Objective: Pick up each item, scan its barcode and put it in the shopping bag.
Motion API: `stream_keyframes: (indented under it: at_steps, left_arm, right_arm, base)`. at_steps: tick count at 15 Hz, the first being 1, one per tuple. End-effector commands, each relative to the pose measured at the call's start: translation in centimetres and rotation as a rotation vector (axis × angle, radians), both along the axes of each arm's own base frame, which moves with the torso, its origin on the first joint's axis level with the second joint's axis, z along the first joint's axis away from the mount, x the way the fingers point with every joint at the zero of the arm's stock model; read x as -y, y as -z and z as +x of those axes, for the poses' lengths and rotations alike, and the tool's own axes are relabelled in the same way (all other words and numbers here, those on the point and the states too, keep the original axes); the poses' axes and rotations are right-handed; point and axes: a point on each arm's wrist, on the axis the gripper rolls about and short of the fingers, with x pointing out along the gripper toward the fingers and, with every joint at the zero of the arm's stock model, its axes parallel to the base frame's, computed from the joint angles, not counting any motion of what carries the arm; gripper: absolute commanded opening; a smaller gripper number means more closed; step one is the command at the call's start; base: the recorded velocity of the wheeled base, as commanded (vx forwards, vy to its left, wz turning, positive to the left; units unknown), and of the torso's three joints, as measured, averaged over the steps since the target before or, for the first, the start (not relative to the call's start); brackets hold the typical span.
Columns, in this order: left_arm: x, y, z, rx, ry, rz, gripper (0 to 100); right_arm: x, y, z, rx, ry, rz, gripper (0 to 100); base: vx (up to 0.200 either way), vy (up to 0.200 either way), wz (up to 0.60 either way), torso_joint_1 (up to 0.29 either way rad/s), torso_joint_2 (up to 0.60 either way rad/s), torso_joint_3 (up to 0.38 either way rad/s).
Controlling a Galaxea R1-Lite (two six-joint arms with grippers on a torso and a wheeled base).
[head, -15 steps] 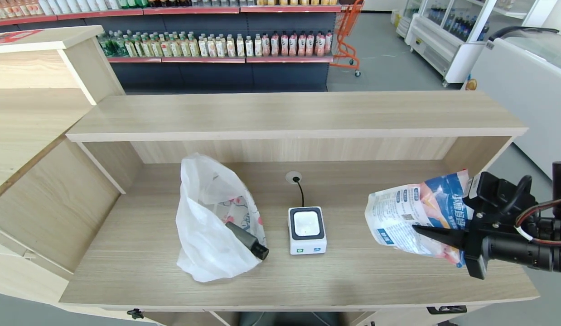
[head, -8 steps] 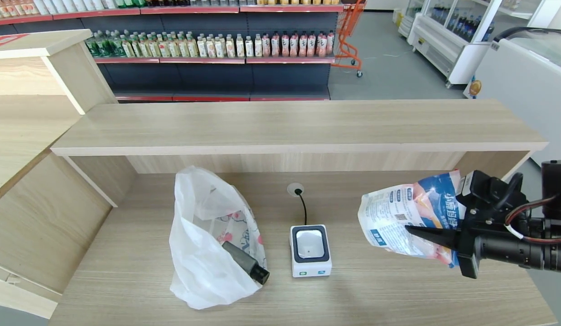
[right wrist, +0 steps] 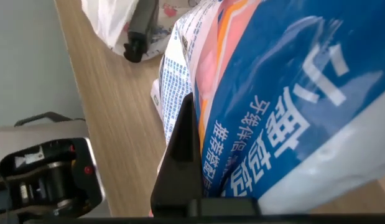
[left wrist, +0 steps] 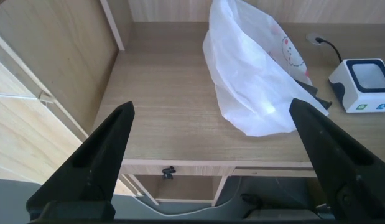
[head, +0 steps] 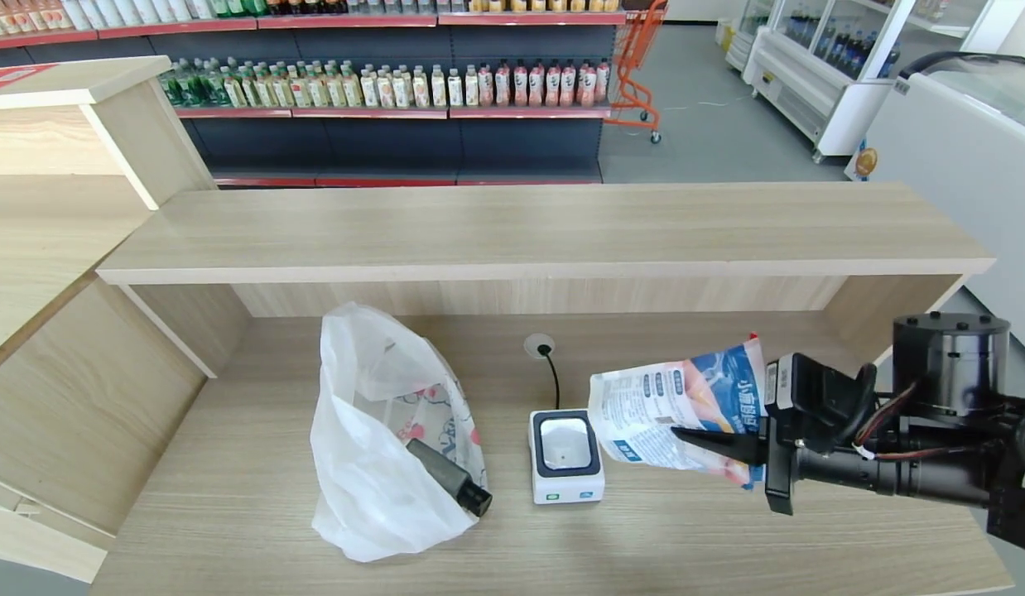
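Observation:
My right gripper (head: 715, 439) is shut on a blue and white dental-floss pouch (head: 674, 406), held above the counter just right of the white barcode scanner (head: 565, 455). The pouch's left end overhangs the scanner's right edge. Up close, the pouch (right wrist: 285, 106) shows against one dark finger (right wrist: 180, 162). The white plastic shopping bag (head: 380, 430) lies left of the scanner, with a dark bottle (head: 450, 478) sticking out of its mouth. My left gripper (left wrist: 211, 155) is open, hanging off the counter's front edge, with the bag (left wrist: 254, 74) and the scanner (left wrist: 363, 84) beyond it.
The wooden counter (head: 645, 530) has a raised shelf (head: 546, 228) along its back and a side wall (head: 90, 381) on the left. The scanner's black cable (head: 552, 372) runs to a hole in the counter. Store shelves with bottles stand behind.
My right arm has carried the pouch leftward and slightly lower, from the counter's right side to beside the scanner. The camera also shifted early on.

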Motion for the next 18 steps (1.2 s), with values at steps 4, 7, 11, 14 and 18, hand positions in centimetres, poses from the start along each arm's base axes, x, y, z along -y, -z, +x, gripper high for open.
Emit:
stream_keyframes:
  at_steps: [4, 7, 11, 14, 18]
  left_arm:
    - [0.0, 0.0, 0.0, 0.000, 0.000, 0.000, 100]
    - [0.0, 0.0, 0.0, 0.000, 0.000, 0.000, 100]
    - [0.0, 0.0, 0.0, 0.000, 0.000, 0.000, 100]
    - [0.0, 0.0, 0.0, 0.000, 0.000, 0.000, 100]
    - [0.0, 0.0, 0.0, 0.000, -0.001, 0.000, 100]
  right_arm:
    - [1.8, 5.8, 2.8, 0.119, -0.173, -0.151, 0]
    - [1.8, 7.2, 3.5, 0.120, -0.233, -0.154, 0]
    - [1.1, 8.2, 6.1, 0.190, -0.321, -0.139, 0]
    - [0.7, 8.2, 7.5, 0.263, -0.379, -0.123, 0]
    - [0.4, 7.9, 8.4, 0.353, -0.438, -0.115, 0]
  base:
    - [0.000, 0.000, 0.00, 0.000, 0.00, 0.000]
    - [0.000, 0.000, 0.00, 0.000, 0.00, 0.000]
    - [0.000, 0.000, 0.00, 0.000, 0.00, 0.000]
    - [0.000, 0.000, 0.00, 0.000, 0.00, 0.000]
    - [0.000, 0.000, 0.00, 0.000, 0.00, 0.000]
